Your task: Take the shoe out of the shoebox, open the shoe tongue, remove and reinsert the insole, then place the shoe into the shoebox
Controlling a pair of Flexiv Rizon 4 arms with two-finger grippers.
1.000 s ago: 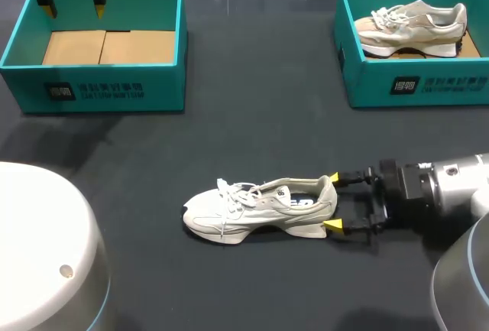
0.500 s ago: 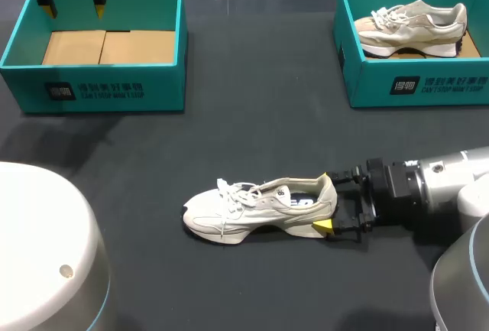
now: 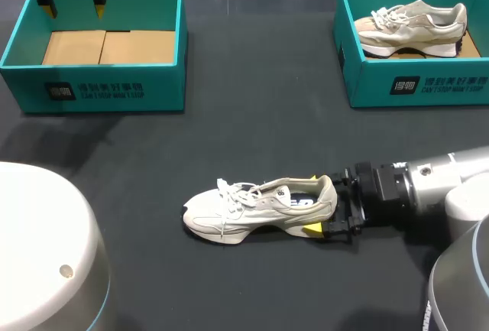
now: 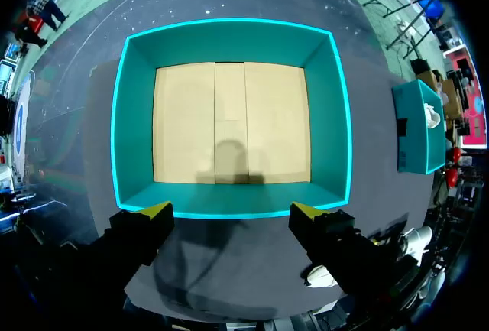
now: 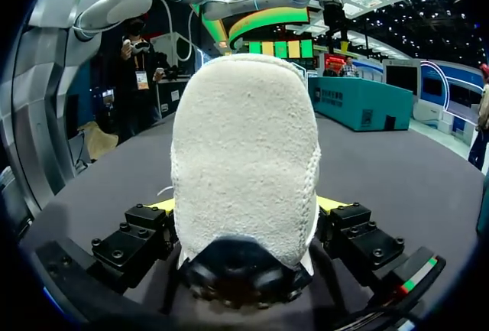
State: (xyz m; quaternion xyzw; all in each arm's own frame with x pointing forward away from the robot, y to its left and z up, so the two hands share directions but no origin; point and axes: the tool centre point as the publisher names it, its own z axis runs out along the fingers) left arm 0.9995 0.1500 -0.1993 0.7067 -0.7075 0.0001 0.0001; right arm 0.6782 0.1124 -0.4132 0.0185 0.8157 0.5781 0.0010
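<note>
**Shoe on bench, heel between the fingers of the spread right pincer**

Far left, rear: left pincer. Hangs above the front part of the left shoebox. Spread wide, with nothing between the yellow tips. In the left wrist view, sits at one wall of the same box, with one tip toward each end of that wall. Inside the box: a bare cardboard floor.

Centre, front: shoe. Rests on its sole on the dark bench, outside both boxes. Points toe to the left and heel to the right, with laces and opening facing up.

Right of centre: right pincer. Comes in low from the right on the right arm, lying level with the bench. Spread, with one finger on each side of the heel. Shows one yellow tip beside the sole on the near side. In the right wrist view, has the upright heel of the shoe in the gap, with a sliver of yellow at each flank. Contact between fingers and heel: cannot tell.

Far right, rear: right shoebox. Holds a second shoe, lying toe to the left and heel to the right.
</note>
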